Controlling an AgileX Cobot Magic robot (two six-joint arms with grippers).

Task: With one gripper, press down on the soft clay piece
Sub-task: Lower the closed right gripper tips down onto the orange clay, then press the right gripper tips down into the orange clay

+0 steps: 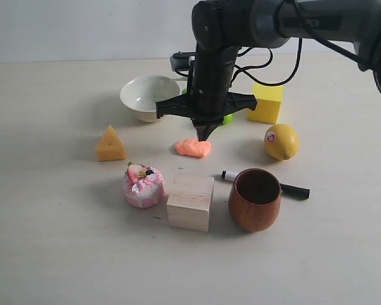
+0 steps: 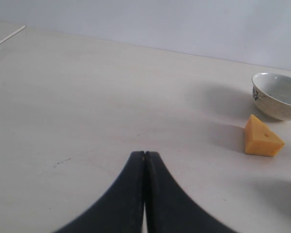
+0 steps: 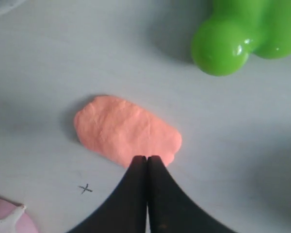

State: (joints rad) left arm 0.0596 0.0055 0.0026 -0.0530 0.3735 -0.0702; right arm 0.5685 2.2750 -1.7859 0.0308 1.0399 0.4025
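Half over one edge of the flat salmon-orange clay lump with the black right gripper, closed tight, holding nothing.

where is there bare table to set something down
In the exterior view, the widest bare table lies left of the cheese wedge and cake toy, and nearer the camera than the wooden block and wooden cup. Crowded: the middle, where the right gripper is at the soft clay piece, lemon nearby.

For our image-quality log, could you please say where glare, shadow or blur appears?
Exterior view: soft shadow beside the wooden cup; right wrist view: glare spots on the green toy, soft clay piece sharp; left wrist view: shadow by the cheese wedge.
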